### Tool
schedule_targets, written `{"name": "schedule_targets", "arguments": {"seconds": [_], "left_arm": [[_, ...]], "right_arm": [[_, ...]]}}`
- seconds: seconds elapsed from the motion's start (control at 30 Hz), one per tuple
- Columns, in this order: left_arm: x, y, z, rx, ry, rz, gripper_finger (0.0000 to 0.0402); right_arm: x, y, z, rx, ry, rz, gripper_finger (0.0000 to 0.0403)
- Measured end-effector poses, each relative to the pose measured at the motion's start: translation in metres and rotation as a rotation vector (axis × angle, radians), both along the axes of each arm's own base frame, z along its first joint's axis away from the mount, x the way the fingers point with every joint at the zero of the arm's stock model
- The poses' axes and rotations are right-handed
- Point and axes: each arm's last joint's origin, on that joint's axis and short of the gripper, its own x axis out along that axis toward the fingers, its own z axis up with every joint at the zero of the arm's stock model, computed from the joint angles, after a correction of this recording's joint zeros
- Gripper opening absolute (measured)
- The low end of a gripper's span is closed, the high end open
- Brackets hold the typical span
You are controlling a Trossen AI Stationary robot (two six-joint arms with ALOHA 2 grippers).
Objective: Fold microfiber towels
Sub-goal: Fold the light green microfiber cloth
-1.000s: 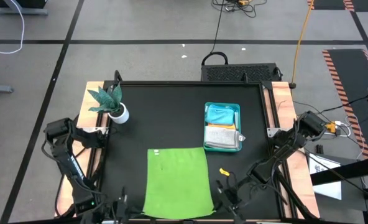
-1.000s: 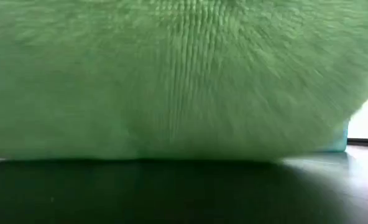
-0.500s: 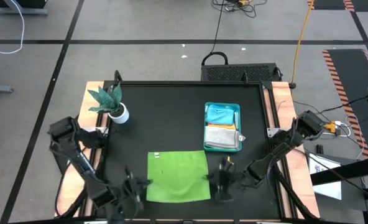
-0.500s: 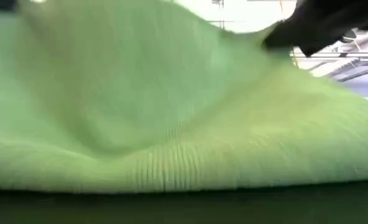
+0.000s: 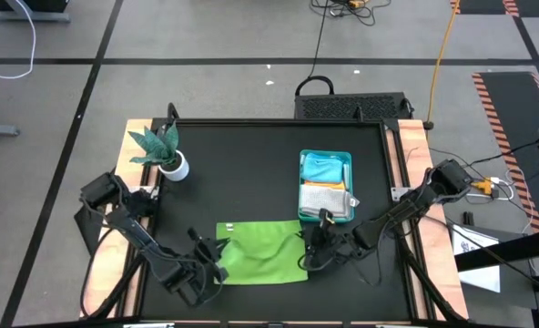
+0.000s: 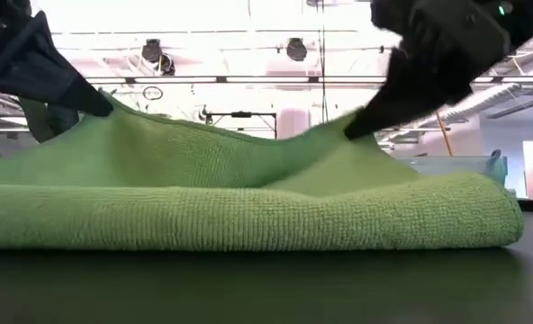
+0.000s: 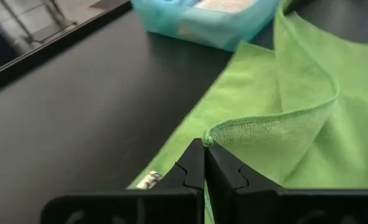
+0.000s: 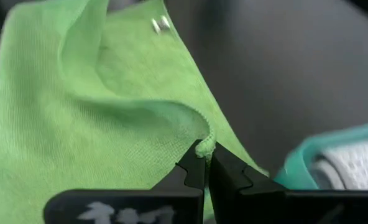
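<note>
A lime green towel (image 5: 260,257) lies on the black table (image 5: 242,173), toward the near edge. It is doubled over, with its fold (image 6: 248,220) along the near side. My left gripper (image 5: 218,248) is shut on the upper layer's left corner. My right gripper (image 5: 308,249) is shut on the upper layer's right corner. Both corners are raised above the lower layer, and the cloth sags between them. My left gripper pinches the upper layer's left corner (image 7: 209,140) between its two fingertips, a single hemmed layer. It comes slanting down from the near left. The corner is held above the lower layer, and the rest of the towel lies on the table. My right gripper pinches the upper layer's right corner (image 8: 204,148) at its fingertips, a single hemmed layer. It comes slanting down from the right. That corner is lifted clear of the lower layer, and the cloth sags slack toward the other corner.
A teal tray (image 5: 325,154) stands just beyond the towel's right side, holding a folded pale blue towel (image 5: 324,169) and a white-grey one (image 5: 324,201). A small plant in a white pot (image 5: 167,153) stands at the far left. Bare table lies between them.
Both grippers have gone toward the table's far edge and a little down, tipping their fingers downward. They carried the towel's near corners along. The near half has folded over the far half, so the towel is now much shorter, with a fold on its near side.
</note>
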Motion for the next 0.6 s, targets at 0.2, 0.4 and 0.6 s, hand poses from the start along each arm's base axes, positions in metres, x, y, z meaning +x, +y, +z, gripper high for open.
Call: {"name": "schedule_targets", "arguments": {"seconds": [0.2, 0.4, 0.6], "left_arm": [[-0.009, 0.01, -0.005, -0.051, 0.009, 0.096, 0.0004], [-0.02, 0.021, -0.031, -0.119, -0.017, 0.121, 0.0004], [-0.027, 0.012, -0.035, -0.128, 0.035, 0.047, 0.0005]], "right_arm": [[-0.011, -0.012, -0.02, 0.034, 0.014, -0.054, 0.0], [-0.014, -0.014, -0.027, 0.084, -0.063, 0.022, 0.0], [-0.012, -0.01, -0.026, 0.084, -0.051, 0.142, 0.0]]}}
